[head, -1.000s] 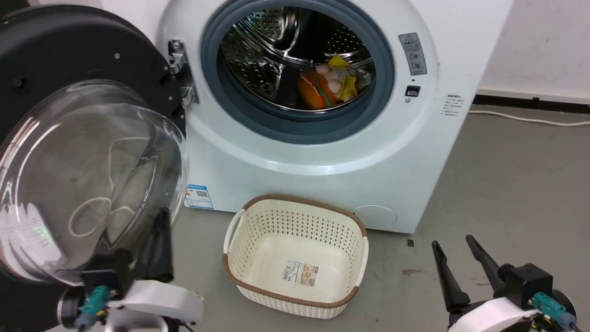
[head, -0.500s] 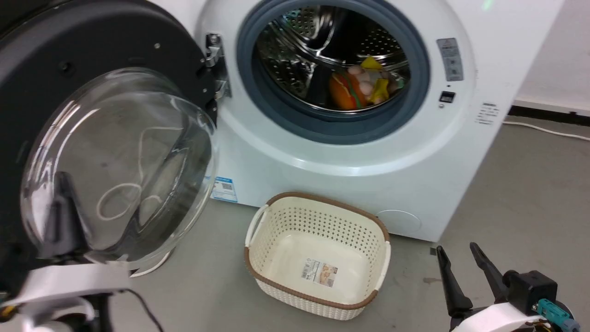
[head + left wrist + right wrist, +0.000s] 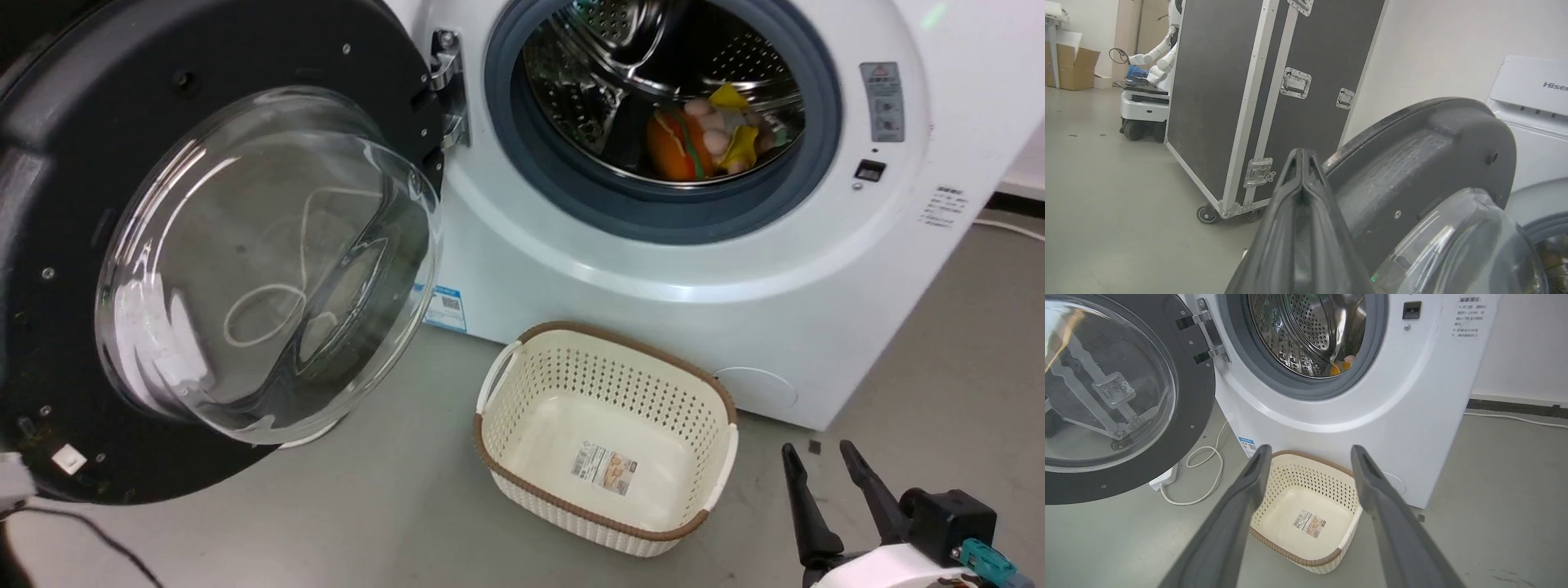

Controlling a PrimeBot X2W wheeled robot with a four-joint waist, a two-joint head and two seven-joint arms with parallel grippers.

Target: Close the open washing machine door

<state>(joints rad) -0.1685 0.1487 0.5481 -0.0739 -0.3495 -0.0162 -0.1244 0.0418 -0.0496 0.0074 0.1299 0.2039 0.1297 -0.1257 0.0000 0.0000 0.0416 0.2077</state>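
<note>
Wide open: the washing machine door (image 3: 245,261), swung out on the hinge (image 3: 447,90) at the robot's left of the washing machine (image 3: 653,310), black rim and bulging clear glass turned toward the head camera, well apart from the grey rubber ring (image 3: 653,216) around the opening. Inside the steel drum (image 3: 620,49), low at the right: an orange toy (image 3: 673,147) among a few small pale and yellow pieces.

On the floor (image 3: 392,506), just in front of the machine and below the opening: a cream perforated basket (image 3: 531,384) with a brown rim, a sticker (image 3: 606,469) on its bottom. Low on the machine's front, beside the door's edge: a small blue label (image 3: 445,306). Under the door, on the floor: a looped white cable (image 3: 1222,459).

Shut tight and empty: the left end effector (image 3: 1301,157), fingers pressed together, raised just beside the door's black outer rim on the side away from the machine; touching or barely apart, cannot tell. Behind it: a tall black wheeled case (image 3: 1216,81), and past that a white wheeled robot (image 3: 1147,98).

Spread wide and empty: the right end effector (image 3: 816,447), low over the floor at the right, pointed toward the basket and the machine, well apart from the door.
</note>
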